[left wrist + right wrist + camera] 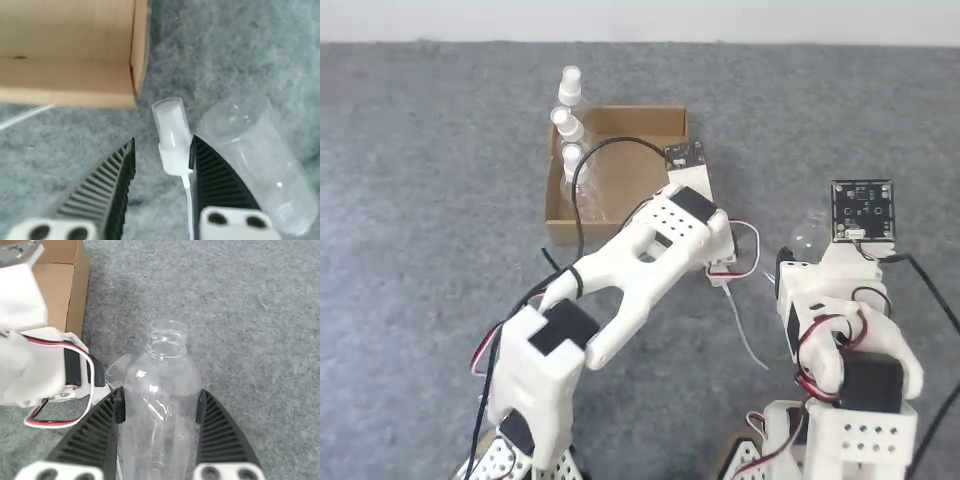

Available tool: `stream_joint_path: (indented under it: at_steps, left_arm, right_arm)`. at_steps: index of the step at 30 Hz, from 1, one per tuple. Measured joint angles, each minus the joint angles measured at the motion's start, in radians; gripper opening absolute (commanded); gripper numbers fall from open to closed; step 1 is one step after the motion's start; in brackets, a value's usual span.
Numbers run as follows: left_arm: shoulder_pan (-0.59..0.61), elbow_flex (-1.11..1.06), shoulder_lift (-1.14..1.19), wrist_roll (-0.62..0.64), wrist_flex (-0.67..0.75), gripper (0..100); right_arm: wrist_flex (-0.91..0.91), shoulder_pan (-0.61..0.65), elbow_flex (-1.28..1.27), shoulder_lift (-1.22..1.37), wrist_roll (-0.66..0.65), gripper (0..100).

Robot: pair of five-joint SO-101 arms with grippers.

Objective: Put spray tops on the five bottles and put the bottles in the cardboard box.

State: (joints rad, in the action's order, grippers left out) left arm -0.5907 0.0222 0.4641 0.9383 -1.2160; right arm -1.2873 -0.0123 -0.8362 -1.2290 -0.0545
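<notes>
Left gripper (162,141): jaws spread; the spray top (170,132) sits between them against one finger, with a gap to the other, so it is not pinched.
Spray top: on the grey carpet (420,200) just off a corner of the cardboard box (640,125), cap end pointing away from the gripper, thin tube trailing back toward the wrist.
Right gripper (160,394): clamped around the body of the clear bottle (160,375), whose open neck points away from it.
Key relation: the bottle is just beside the spray top; the left arm is nearer the top.
Box: three capped bottles (568,128) stand in a row at one side wall.
</notes>
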Motion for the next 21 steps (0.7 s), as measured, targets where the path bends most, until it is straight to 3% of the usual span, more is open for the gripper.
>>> stream_joint_path:
  at_steps: [10, 16, 21]
  left_arm:
    - [0.000, 0.091, 0.126, 0.003, 0.000, 16]
    - [0.000, 0.103, 0.137, 0.003, -0.003, 1]
    - [0.000, 0.104, 0.137, 0.003, -0.003, 1]
  right_arm:
    - [0.000, 0.000, 0.000, 0.000, 0.000, 6.1]
    - [0.000, 0.000, 0.000, 0.000, 0.000, 6.1]
    - [0.000, 0.000, 0.000, 0.000, 0.000, 6.1]
